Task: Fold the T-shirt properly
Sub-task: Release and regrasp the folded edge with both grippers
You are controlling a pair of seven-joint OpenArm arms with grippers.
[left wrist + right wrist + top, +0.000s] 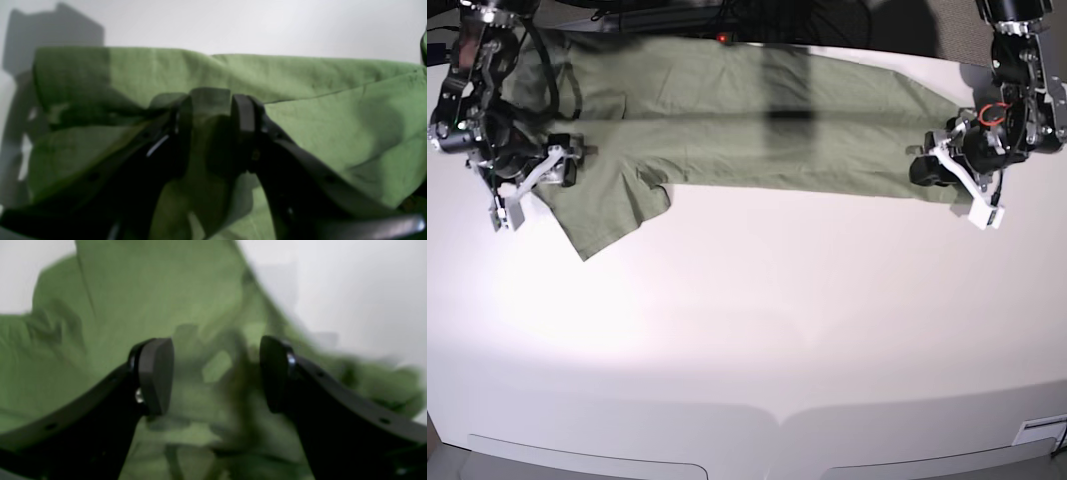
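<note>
T-shirt [333, 110] fabric sits beneath part-open left claw [210, 110], spreading beyond it.

Counting one T-shirt [747, 120], lying across the upper part of the base frame. Counting one white counter [747, 330], filling the rest of that frame. Counting two arms: the right arm [472, 70] showing at the upper left, the left arm [1022, 70] at the upper right. Counting two grippers: the right gripper [567, 160] at the upper left, the left gripper [924, 168] at the upper right. Counting two black fingers [156, 375] in the right wrist frame and two more fingers [244, 115] in the left wrist frame.
</note>
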